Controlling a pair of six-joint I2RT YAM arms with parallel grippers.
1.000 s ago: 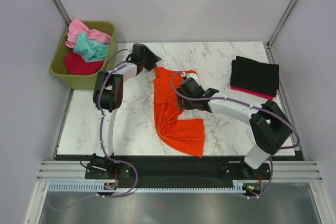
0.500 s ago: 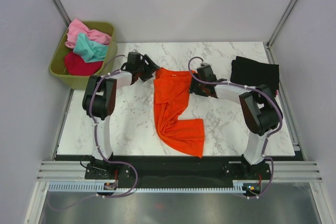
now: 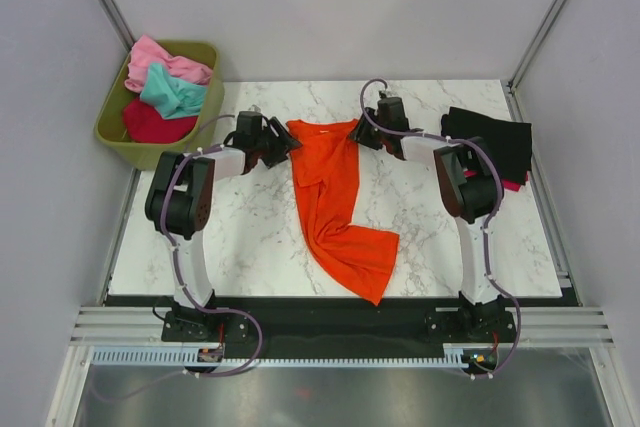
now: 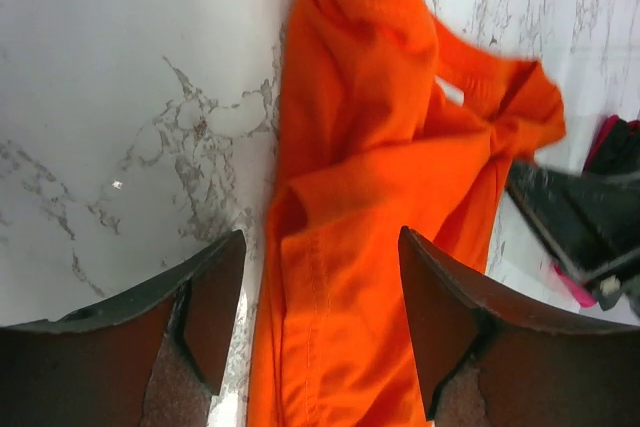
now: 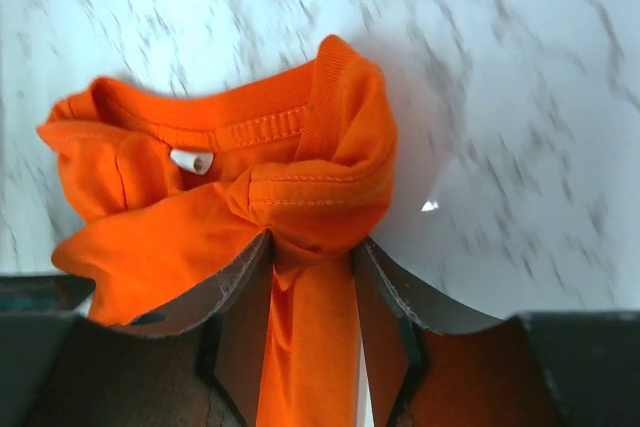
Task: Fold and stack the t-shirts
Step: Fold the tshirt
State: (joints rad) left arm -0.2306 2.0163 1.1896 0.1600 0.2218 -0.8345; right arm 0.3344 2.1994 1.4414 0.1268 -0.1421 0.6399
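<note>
**Item:** orange t-shirt (image 3: 335, 197), on the marble counter (image 3: 240, 237) between the two arms. It is bunched lengthwise, collar end far, hem twisted toward the near edge.
**Step:** spreading flat, ahead of folding.
**Right pincer** (image 5: 312, 242): clamped on a bunch beside the collar.
**Left pincer** (image 4: 320, 237): fingers apart, straddling the opposite shoulder edge, apparently not gripping.
**Next:** the left pincer needs to close, then both draw outward.
**Stack:** black t-shirt (image 3: 488, 142), far right.

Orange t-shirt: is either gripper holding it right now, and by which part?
The right gripper pinches the orange t-shirt by bunched cloth beside the collar. The left gripper is open, straddling its edge without gripping.
</note>
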